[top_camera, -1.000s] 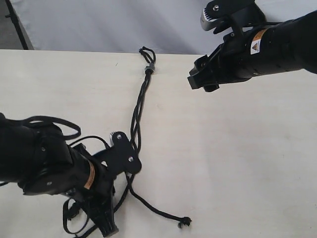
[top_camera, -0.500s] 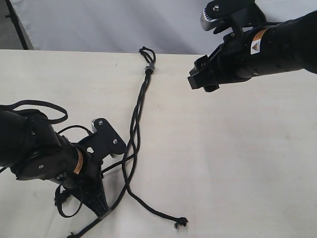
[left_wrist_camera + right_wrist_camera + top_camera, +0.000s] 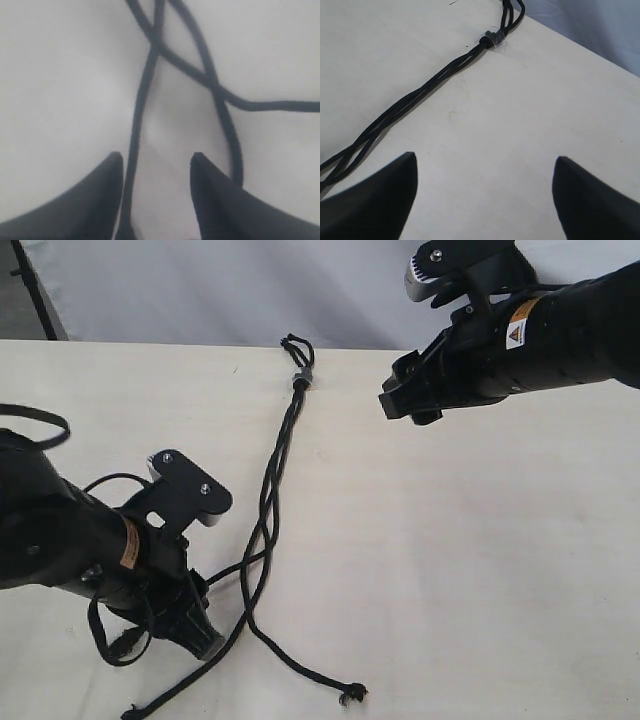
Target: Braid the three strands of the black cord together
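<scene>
— What part of the black cord (image 3: 283,440) is hidden or hard to make out?

— The ends of the three strands (image 3: 262,540) are only partly shown. One frayed knot (image 3: 350,694) is seen on the table (image 3: 480,570), near the lower border of the exterior view. A second strand is carried to that view's lower left corner, where its tip is too small to be read. The third is lost under the left arm (image 3: 60,550). In the left wrist view everything is blurred, so no weave can be made out.

— Where is the cord laid?

— It is laid flat on the table. It is stretched from a small loop (image 3: 296,345) and a grey band (image 3: 303,378) at the far edge, down the middle, towards the left arm. Below the band the strands are kept close and loosely twisted. Further down they are parted and crossed over one another.

— What is seen of material and shape?

— A thin, matte, woven rope is shown against a pale, smooth tabletop, and a white sheet (image 3: 200,290) is hung behind.

— How are the pincers set?

— The left gripper (image 3: 156,157) is held spread, with one strand passed loose between its dark, pointed fingertips (image 3: 100,200). Whether either tip is touched by the strand cannot be told. The right gripper (image 3: 485,159) is spread wide over bare table beside the banded end, and nothing is held in it.
</scene>
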Available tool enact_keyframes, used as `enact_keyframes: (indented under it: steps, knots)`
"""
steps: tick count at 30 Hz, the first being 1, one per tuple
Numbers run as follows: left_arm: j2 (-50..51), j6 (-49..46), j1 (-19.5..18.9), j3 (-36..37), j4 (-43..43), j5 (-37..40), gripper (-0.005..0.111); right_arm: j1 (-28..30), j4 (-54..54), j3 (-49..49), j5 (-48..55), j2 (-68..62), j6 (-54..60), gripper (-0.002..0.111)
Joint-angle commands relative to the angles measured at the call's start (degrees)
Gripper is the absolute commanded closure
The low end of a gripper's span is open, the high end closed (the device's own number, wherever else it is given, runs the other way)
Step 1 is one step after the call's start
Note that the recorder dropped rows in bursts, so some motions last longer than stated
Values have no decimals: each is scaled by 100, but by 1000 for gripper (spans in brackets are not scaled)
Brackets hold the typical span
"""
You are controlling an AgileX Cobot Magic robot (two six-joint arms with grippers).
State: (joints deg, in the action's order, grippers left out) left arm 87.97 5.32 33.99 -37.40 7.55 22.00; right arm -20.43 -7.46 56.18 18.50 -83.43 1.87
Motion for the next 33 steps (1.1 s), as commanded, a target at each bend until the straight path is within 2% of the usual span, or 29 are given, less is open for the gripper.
enact_keyframes:
  steps: [1, 8, 13, 21, 23, 24, 27, 33]
  knots:
    - [-460, -421, 273, 153, -612, 104, 65, 28, -9, -29, -64, 40, 1, 37]
    - [-129, -492, 626, 326, -721, -15, 65, 28, -9, -29, -64, 40, 1, 37]
    - [309, -492, 656, 326, -721, -563, 65, 28, -9, -29, -64, 40, 1, 37]
    - [783, -492, 656, 326, -755, -679, 65, 28, -9, -29, -64, 40, 1, 37]
    - [851, -492, 656, 326, -827, -679, 69, 28, -9, -29, -64, 40, 1, 37]
    - [863, -492, 656, 326, -855, -618, 75, 28, -9, -29, -64, 40, 1, 37]
    - [863, -492, 656, 203, -908, -299, 107, 28, -9, -29, -64, 40, 1, 37]
    - [852, -532, 656, -441, -620, 567, 106, 28, -9, -29, -64, 40, 1, 37]
